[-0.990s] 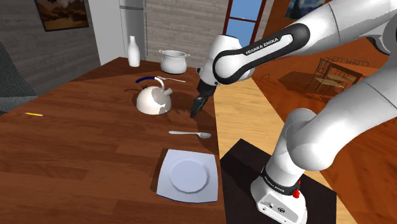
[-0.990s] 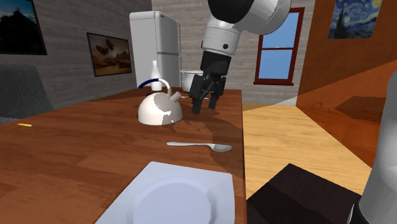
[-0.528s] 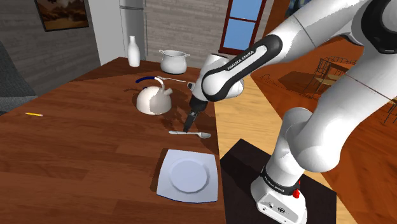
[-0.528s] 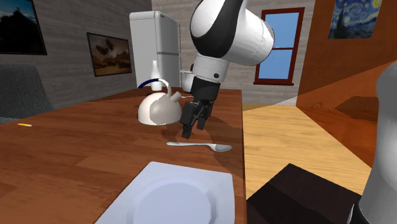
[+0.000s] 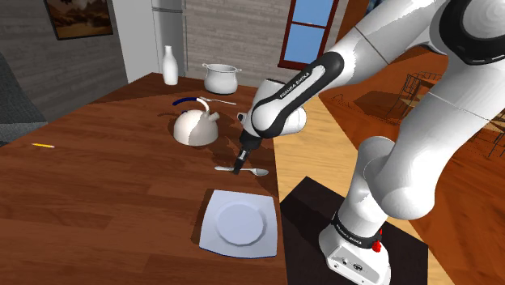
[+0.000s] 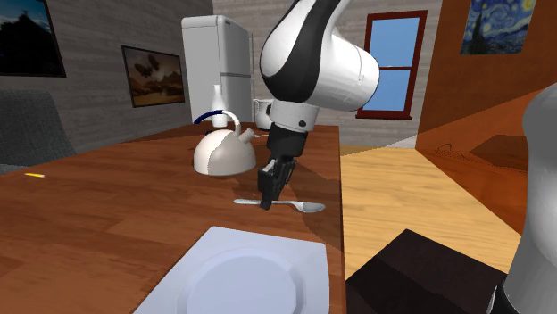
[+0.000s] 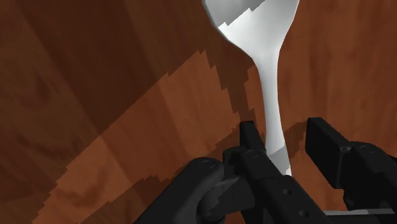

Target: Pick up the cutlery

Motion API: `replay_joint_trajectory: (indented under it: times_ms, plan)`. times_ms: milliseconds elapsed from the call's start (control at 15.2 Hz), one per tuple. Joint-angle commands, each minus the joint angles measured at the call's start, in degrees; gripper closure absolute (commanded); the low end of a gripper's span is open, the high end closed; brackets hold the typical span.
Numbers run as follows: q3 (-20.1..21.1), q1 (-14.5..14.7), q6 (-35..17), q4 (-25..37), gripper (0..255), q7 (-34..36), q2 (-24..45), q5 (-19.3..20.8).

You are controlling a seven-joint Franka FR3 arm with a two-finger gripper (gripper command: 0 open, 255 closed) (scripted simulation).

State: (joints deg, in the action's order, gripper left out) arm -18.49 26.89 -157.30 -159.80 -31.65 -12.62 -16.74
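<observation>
Because the slim silver-grey metal spoon [image 5: 260, 172] lies flat on the brown wooden worktop [image 5: 113, 190], near the edge that faces the stand, the all-black two-finger claw [image 7: 284, 129] points almost straight down at it, with its tips at the surface. In the wrist view the two black fingers [image 7: 331, 143] are parted, one on each side of the spoon's narrow handle. One finger sits right against the handle, perhaps touching it, while a strip of wood shows between the other finger and the metal. The claw is therefore open and straddling the handle, gripping nothing.

The handle is probably chosen over the bowl because it is the thin part that fits between the parted tips. The bowl lies further along the same line, beyond the claw.

In the shoulder view the spoon rests between a white rounded kettle with a blue handle [image 5: 195, 128] and a white square plate [image 5: 239, 224]. It is apart from both, which leaves the arm free room around it.

The step in hand appears to be the closing pinch, and the lift is not yet begun. A flat handle on hard wood may slip or pivot under the pinch. The bowl end, well off from the grip point, may also sag once raised.
</observation>
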Motion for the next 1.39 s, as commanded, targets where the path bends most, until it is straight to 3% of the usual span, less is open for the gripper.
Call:
replay_joint_trajectory:
  times_ms: [0,462,858,1320]
  plan:
    - [-0.04,0.07,-0.11,-0.01,255,-0.09,0.09,-0.11]
    - [-0.11,-0.03,0.00,0.02,255,-0.17,0.03,-0.03]
    - [1.96,-3.06,5.77,0.90,255,4.30,-5.16,5.09]
    - [3.68,-5.21,12.59,2.80,255,7.54,-10.26,8.37]
